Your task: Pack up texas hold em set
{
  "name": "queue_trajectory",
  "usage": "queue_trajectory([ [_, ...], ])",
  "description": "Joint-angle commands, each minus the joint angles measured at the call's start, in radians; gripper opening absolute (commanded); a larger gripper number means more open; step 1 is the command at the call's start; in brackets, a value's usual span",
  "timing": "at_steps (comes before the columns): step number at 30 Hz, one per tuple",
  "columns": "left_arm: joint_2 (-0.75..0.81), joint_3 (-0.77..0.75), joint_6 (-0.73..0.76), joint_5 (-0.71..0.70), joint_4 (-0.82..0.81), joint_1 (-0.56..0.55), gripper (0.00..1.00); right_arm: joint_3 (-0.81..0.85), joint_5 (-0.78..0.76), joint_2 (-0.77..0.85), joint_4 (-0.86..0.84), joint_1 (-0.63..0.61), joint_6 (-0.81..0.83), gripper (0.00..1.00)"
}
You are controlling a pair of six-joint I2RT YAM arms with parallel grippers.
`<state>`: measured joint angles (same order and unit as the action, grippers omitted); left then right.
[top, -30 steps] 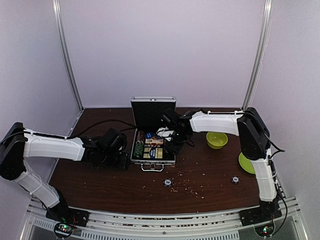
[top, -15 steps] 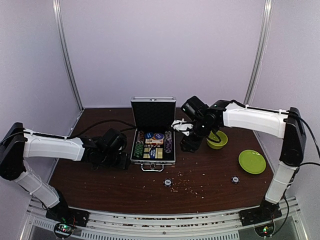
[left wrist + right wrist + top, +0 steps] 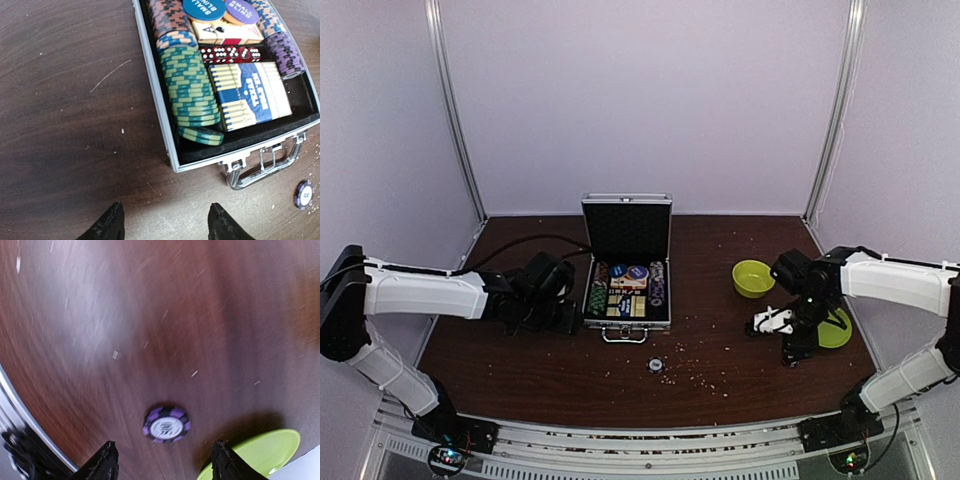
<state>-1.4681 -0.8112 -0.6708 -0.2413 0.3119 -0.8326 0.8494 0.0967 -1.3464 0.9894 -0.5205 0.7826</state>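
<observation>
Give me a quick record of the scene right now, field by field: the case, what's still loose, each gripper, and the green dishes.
case: silver case open, lid upright, holding stacked chips, red dice and card box
loose: purple chip on the table beside the lime-green plate; second chip in front of the case handle
left gripper: open, empty, near the case's front left corner
right gripper: open, empty, over the purple chip
dishes: lime-green bowl right of the case

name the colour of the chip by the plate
The chip is purple and black; right wrist view.
</observation>
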Motion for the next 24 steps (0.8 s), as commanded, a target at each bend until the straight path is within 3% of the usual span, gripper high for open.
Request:
queue_trajectory([
  [1,-0.019,-0.043,0.017,0.017,-0.037,0.002,0.59,-0.072,-0.065,0.034,0.021,0.043,0.164,0.64],
  [13,-0.019,-0.042,0.015,0.013,-0.030,0.003,0.58,-0.123,-0.094,-0.044,-0.097,0.074,0.212,0.63],
  [24,-0.030,-0.047,0.012,0.013,-0.029,0.003,0.58,-0.147,-0.102,-0.106,-0.159,0.075,0.215,0.55],
])
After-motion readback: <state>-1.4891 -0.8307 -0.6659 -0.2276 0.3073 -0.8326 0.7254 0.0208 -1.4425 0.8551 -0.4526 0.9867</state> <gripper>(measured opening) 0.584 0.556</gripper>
